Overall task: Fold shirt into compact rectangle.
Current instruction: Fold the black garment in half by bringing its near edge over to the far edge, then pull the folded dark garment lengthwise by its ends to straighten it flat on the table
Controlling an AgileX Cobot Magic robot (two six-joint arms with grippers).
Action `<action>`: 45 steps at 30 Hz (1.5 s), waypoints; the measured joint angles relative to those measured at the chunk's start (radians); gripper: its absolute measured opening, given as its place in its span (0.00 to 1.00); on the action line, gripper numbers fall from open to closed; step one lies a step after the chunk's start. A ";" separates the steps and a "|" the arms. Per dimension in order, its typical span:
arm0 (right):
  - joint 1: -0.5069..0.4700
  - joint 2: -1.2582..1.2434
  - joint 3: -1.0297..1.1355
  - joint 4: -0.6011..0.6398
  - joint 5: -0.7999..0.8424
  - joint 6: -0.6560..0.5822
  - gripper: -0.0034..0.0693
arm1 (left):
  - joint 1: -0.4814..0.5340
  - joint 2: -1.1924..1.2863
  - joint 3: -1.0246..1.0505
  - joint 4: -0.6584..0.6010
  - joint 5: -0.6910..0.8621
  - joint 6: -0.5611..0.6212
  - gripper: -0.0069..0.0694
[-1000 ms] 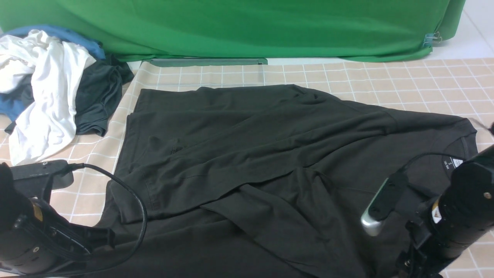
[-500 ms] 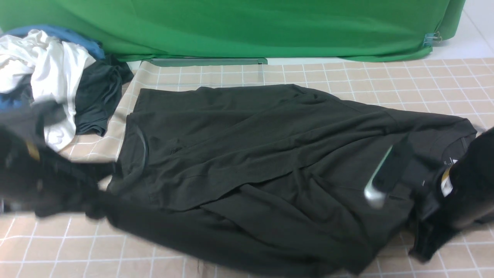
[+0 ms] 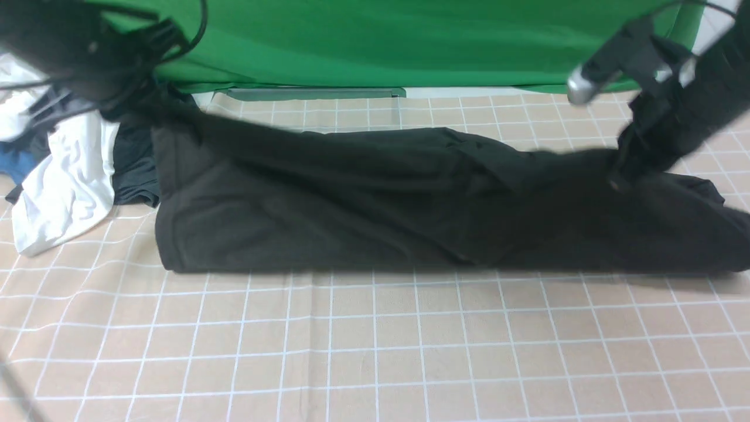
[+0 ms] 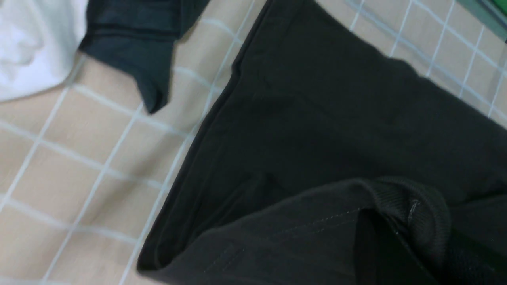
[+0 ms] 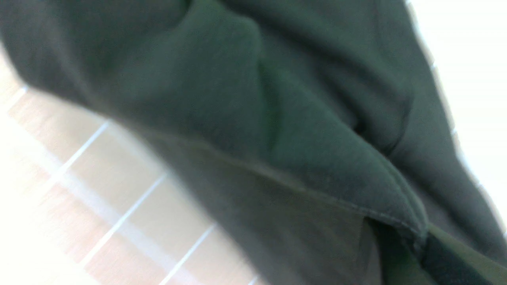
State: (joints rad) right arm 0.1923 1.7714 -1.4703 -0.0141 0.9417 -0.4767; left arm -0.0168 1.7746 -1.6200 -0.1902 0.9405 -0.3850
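The black shirt [image 3: 351, 199] lies doubled over lengthwise in a long band across the checked table, its front fold running straight. The print and neck label are hidden. My left gripper [image 3: 140, 105], blurred at the back left, is shut on the shirt's left end; the left wrist view shows a ribbed cuff and a stitched edge of the shirt [image 4: 336, 118] bunched at the jaws. At the back right, my right gripper [image 3: 630, 155] is shut on the other end, and a hemmed edge of the shirt [image 5: 237, 99] is pinched there in the right wrist view.
A heap of clothes sits at the back left: a white garment [image 3: 64, 176], a dark charcoal garment [image 3: 135, 170] and something blue [image 3: 14, 164]. A green backdrop [image 3: 381, 41] hangs behind the table. The checked tablecloth [image 3: 375, 351] shows in front of the shirt.
Both arms rose from the near edge and swung to the back, carrying the shirt's near edge up and over. The shirt went from spread out to a doubled band.
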 joint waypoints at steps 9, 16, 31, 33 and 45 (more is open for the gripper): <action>-0.042 0.385 -0.431 0.014 0.063 -0.008 0.11 | 0.000 0.378 -0.382 0.029 0.040 -0.032 0.11; -0.044 0.542 -0.559 0.014 -0.034 0.099 0.33 | 0.000 0.503 -0.477 0.053 0.008 -0.016 0.20; 0.024 0.459 -0.659 0.317 0.172 0.038 0.10 | -0.055 0.345 -0.508 0.003 0.158 0.188 0.22; 0.053 0.487 -0.659 0.337 0.178 0.024 0.08 | -0.083 0.345 -0.497 -0.003 0.193 0.207 0.14; 0.106 0.673 -0.658 0.345 -0.035 0.020 0.08 | -0.166 0.340 -0.305 -0.004 0.219 0.215 0.09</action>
State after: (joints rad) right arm 0.2986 2.4445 -2.1279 0.3305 0.9069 -0.4567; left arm -0.1830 2.1150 -1.9247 -0.1943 1.1599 -0.1705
